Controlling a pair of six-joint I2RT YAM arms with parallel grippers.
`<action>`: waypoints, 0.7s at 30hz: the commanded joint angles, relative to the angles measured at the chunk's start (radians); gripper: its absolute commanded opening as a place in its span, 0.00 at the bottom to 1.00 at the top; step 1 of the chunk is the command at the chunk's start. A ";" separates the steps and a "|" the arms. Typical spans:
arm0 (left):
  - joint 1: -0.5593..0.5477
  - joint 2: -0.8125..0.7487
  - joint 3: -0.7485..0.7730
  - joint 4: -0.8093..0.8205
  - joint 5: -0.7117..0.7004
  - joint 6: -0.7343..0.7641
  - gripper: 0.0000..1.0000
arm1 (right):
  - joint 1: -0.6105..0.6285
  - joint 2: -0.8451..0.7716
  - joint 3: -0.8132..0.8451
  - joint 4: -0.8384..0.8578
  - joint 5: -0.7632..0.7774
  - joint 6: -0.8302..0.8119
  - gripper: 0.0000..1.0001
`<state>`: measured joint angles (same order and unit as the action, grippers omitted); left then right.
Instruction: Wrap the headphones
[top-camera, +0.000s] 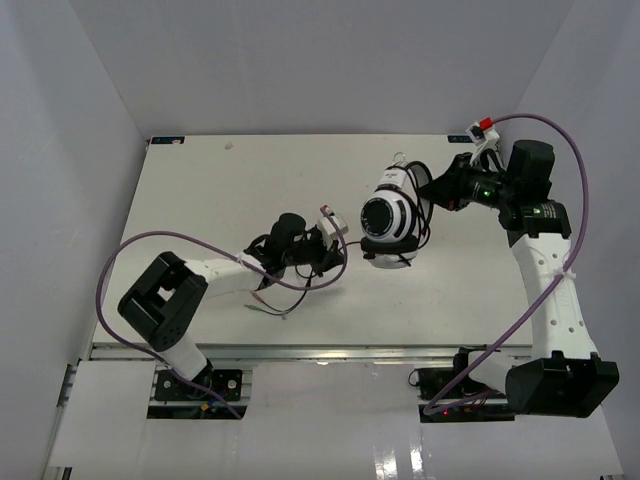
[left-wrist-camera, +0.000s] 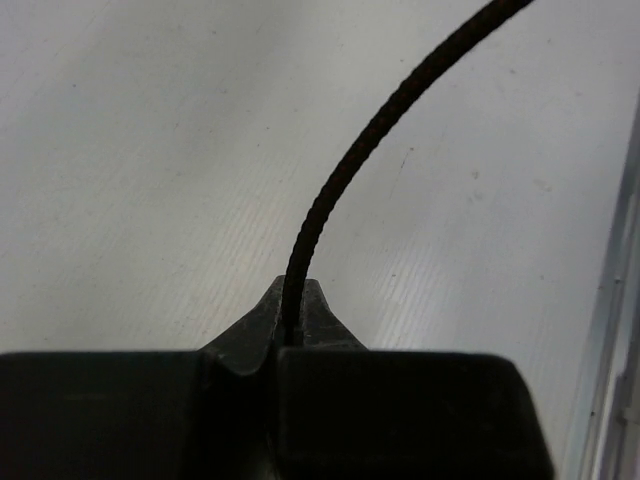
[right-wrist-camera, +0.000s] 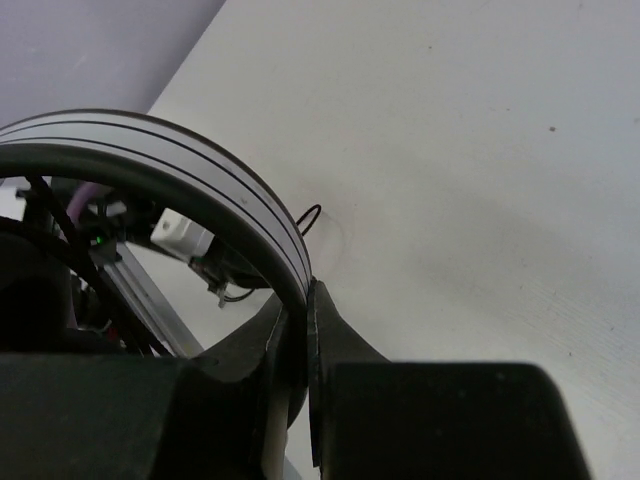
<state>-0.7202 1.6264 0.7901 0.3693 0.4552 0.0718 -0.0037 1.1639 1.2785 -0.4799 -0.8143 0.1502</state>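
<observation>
The headphones (top-camera: 388, 215) are white and black, with the round black outer disc of one white ear cup facing up, and hang above the middle of the white table (top-camera: 230, 190). My right gripper (top-camera: 428, 190) is shut on their white, black-striped headband (right-wrist-camera: 200, 165), which arches up and left out of the jaws (right-wrist-camera: 305, 300). My left gripper (top-camera: 335, 240) sits just left of the headphones and is shut on the thin black cable (left-wrist-camera: 380, 125), which rises out from between its fingertips (left-wrist-camera: 292, 300) toward the upper right. The cable's loose end with coloured plugs (top-camera: 268, 306) lies on the table near the left forearm.
Thick purple arm cables (top-camera: 575, 150) loop beside the left arm (top-camera: 120, 262) and over the right arm. A metal rail (top-camera: 320, 352) runs along the table's near edge. Pale walls close in the table at the back and both sides.
</observation>
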 joint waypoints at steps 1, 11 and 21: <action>0.134 -0.029 0.122 -0.133 0.285 -0.133 0.07 | 0.090 -0.080 0.014 -0.100 0.034 -0.243 0.08; 0.229 -0.112 0.453 -0.520 0.343 -0.347 0.03 | 0.209 -0.124 -0.141 -0.096 0.463 -0.412 0.08; 0.176 -0.126 0.595 -0.540 0.491 -0.716 0.00 | 0.308 -0.057 -0.178 0.143 0.958 -0.232 0.08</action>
<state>-0.5177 1.5607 1.3493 -0.1450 0.8798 -0.4668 0.3041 1.0911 1.0958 -0.4897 -0.1042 -0.1885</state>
